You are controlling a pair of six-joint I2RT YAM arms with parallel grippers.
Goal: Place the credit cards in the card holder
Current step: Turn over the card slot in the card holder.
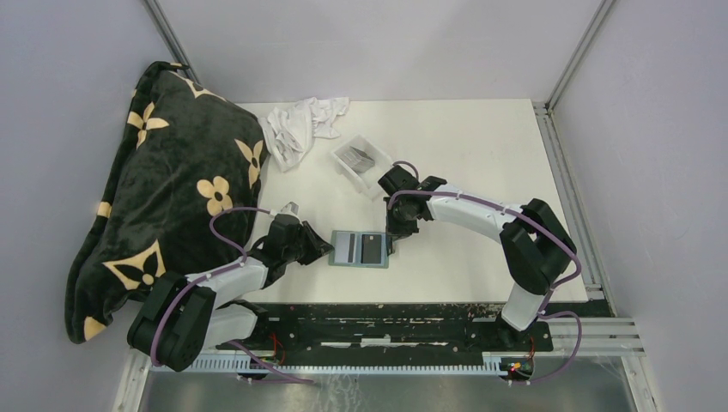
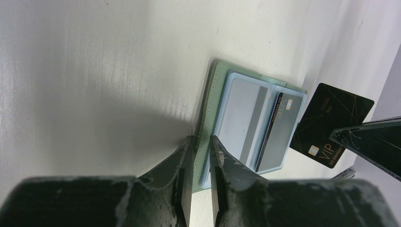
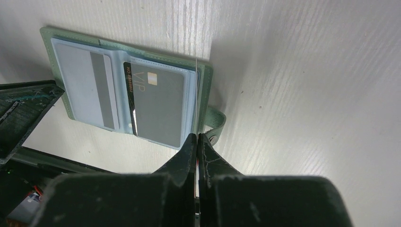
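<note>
Pinching the card holder (image 2: 215, 94) by its cover edge, your left gripper (image 2: 200, 140) is closed on it. The holder lies open on the table (image 1: 481, 154), spread to the right and ahead-right of those fingertips. Your right gripper (image 3: 196, 138) is clamped on a black VIP card (image 2: 331, 120), held on edge and reaching forward from its fingertips beside the snap tab (image 3: 215, 125). Contact with the holder: cannot tell. Ahead-left of that hand, a silver striped card (image 3: 87, 87) and a dark card (image 3: 158, 101) sit in the slots.
</note>
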